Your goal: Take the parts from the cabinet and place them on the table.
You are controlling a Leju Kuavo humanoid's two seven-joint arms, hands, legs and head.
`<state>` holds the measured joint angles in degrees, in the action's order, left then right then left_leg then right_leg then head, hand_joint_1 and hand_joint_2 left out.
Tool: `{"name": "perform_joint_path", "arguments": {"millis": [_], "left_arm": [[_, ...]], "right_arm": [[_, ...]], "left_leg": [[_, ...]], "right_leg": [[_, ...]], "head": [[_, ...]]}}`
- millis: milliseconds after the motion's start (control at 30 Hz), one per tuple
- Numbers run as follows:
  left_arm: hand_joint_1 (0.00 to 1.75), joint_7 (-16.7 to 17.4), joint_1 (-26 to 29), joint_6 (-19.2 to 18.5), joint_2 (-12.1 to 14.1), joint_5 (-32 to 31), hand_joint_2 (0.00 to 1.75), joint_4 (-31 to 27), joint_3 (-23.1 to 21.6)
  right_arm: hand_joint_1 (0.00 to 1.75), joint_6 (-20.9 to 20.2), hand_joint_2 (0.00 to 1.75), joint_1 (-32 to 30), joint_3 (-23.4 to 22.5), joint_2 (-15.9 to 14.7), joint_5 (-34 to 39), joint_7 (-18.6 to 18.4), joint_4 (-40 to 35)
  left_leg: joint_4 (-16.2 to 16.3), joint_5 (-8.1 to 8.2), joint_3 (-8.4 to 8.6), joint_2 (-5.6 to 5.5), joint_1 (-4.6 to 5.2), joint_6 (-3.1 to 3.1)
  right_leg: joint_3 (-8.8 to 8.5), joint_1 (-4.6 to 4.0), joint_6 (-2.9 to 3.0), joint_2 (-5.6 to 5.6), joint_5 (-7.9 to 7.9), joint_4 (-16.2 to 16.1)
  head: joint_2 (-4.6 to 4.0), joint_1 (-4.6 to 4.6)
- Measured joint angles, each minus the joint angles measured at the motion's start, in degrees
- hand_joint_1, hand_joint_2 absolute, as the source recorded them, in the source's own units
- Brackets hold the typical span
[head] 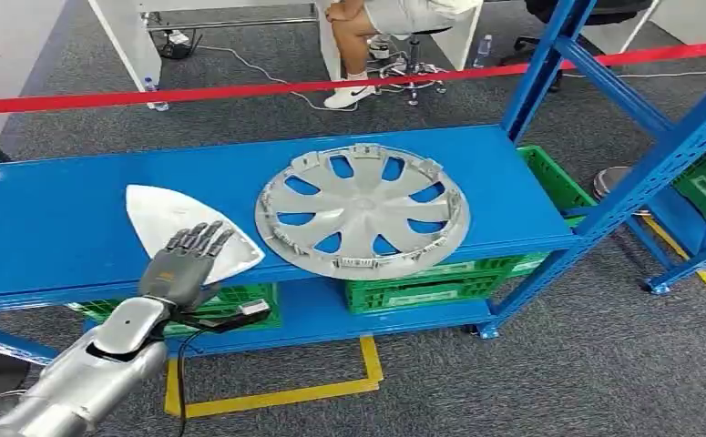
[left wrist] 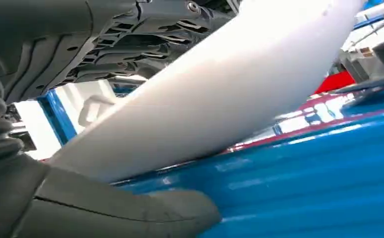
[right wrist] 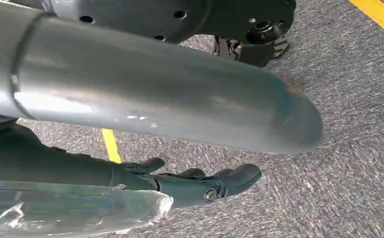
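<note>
- In the head view our left hand point(head: 188, 262) sits in the lower left of the frame, its fingers laid over the near corner of the white part point(head: 171, 223)
- The left wrist view shows that white part point(left wrist: 239, 94) running across the middle of the frame, with the thick grey thumb point(left wrist: 130, 210) below it and the dark fingers point(left wrist: 125, 44) above it, so we take it as pinched between thumb and fingers
- The white part lies on the blue shelf point(head: 66, 218) in the centre left of the head view, its near corner reaching over the front edge of the shelf
- The grey wheel cover point(head: 363, 209) lies flat on the same shelf at the centre of the frame, just beside the white part, its near rim also over the front edge
- We cannot tell whether the white part and the wheel cover touch
- Our right hand point(right wrist: 190, 181) appears in the lower middle of the right wrist view above grey carpet point(right wrist: 338, 148) with a yellow line point(right wrist: 111, 145); its dark fingers lie stretched out, close together, holding nothing
- Green crates point(head: 422, 287) stand on the lower level under the shelf
- A red tape point(head: 240, 89) crosses the upper part of the head view, and a seated person's leg point(head: 353, 55) shows behind it at the top centre
</note>
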<state>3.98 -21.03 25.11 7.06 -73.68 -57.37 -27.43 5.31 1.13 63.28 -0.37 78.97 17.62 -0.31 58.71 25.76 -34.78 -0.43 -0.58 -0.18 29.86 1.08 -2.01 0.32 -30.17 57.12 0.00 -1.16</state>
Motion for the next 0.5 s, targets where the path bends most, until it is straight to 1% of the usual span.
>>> {"name": "perform_joint_path", "arguments": {"millis": [67,200,267,300,367,500], "left_arm": [[1.75,-0.3,0.2,0.0,0.0,0.59,1.75,0.04,0.02],[1.75,-0.83,0.26,0.02,-0.02,1.2,1.75,0.04,0.07],[1.71,-0.96,0.48,0.02,-0.09,1.6,1.75,0.04,0.09],[1.64,-0.98,0.53,0.02,-0.09,1.7,1.75,0.04,0.11],[1.75,-0.96,0.17,0.07,-0.06,1.88,1.75,0.02,0.54],[1.75,-0.96,-0.86,0.04,0.11,2.16,1.75,0.0,1.2]], "right_arm": [[0.0,0.02,0.0,0.01,0.15,0.0,0.0,0.0,0.0],[0.0,0.02,0.0,0.18,0.26,0.0,0.0,0.0,0.0],[0.0,0.02,0.0,0.25,0.31,0.0,0.0,-0.02,0.0],[0.0,0.02,0.0,0.22,0.31,0.0,0.0,-0.06,0.0],[0.0,0.02,0.0,0.25,0.33,0.0,0.0,-0.07,0.0],[0.0,-0.04,0.0,0.23,0.37,0.0,0.0,-0.07,0.0]], "left_leg": [[0.0,0.0,-0.01,0.0,0.0,0.0],[0.0,-0.01,0.0,-0.01,0.0,0.0],[0.0,-0.01,0.01,-0.01,-0.01,-0.01],[-0.01,-0.01,0.01,-0.01,-0.01,-0.01],[-0.02,-0.01,0.07,-0.01,-0.01,-0.02],[-0.03,-0.03,0.15,-0.01,-0.01,-0.03]], "right_leg": [[0.02,0.0,0.0,-0.02,0.0,0.0],[0.04,0.0,0.0,-0.06,0.0,0.0],[0.24,0.0,0.0,-0.04,-0.01,0.0],[0.3,0.0,0.0,-0.05,-0.01,0.0],[0.53,-0.01,0.02,-0.06,-0.04,0.0],[0.1,-0.01,0.0,-0.05,0.0,0.02]], "head": [[0.0,0.0],[0.0,-0.02],[0.0,0.0],[0.0,0.02],[0.0,-0.02],[0.0,0.0]]}}
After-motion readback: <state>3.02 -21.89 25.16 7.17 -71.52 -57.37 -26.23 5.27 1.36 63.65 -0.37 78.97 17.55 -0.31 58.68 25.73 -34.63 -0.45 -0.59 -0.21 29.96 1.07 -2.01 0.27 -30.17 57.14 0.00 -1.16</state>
